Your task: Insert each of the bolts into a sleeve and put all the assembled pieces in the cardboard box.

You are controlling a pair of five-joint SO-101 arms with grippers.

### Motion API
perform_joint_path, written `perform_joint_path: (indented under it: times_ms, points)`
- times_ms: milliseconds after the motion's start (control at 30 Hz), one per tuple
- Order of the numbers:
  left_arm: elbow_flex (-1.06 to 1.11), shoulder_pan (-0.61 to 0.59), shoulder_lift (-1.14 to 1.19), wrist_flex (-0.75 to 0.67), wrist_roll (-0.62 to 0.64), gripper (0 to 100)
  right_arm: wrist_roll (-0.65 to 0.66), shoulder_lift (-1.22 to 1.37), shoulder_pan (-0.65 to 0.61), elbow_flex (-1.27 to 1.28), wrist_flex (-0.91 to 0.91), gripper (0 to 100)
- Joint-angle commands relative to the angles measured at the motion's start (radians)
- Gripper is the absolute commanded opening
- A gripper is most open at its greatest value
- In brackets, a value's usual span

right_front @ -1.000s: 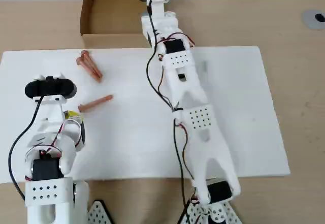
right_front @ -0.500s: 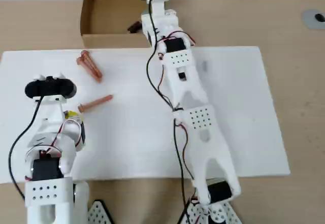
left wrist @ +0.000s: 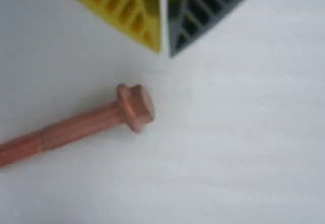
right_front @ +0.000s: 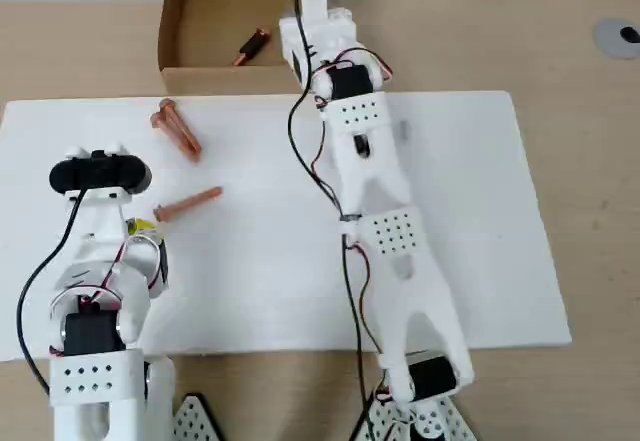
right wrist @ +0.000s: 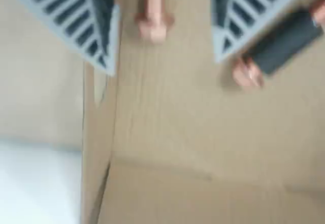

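Left wrist view: the bolt [left wrist: 76, 127] lies just beside the closed, empty left gripper [left wrist: 164, 50], head nearest the jaws, shaft pointing away; the right gripper [right wrist: 163, 59] hangs open over the box [right wrist: 167, 153].

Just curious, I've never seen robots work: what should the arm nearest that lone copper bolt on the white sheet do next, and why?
Probably open its jaws and lower them around the bolt. The left arm has its jaws shut, with the tips beside the bolt's head and apart from it. That bolt lies bare on the white sheet, not yet in a sleeve.
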Motion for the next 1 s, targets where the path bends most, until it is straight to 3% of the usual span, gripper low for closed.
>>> perform_joint_path:
  times_ms: [0,967]
  points:
    - [0.003,-0.014,-0.002,-0.011,-0.005,1,0.005,-0.087,-0.004,-0.061,0.031,16.4]
    - [0.077,-0.017,-0.002,0.032,-0.008,1,0.005,-0.300,-0.002,-0.062,0.387,16.4]
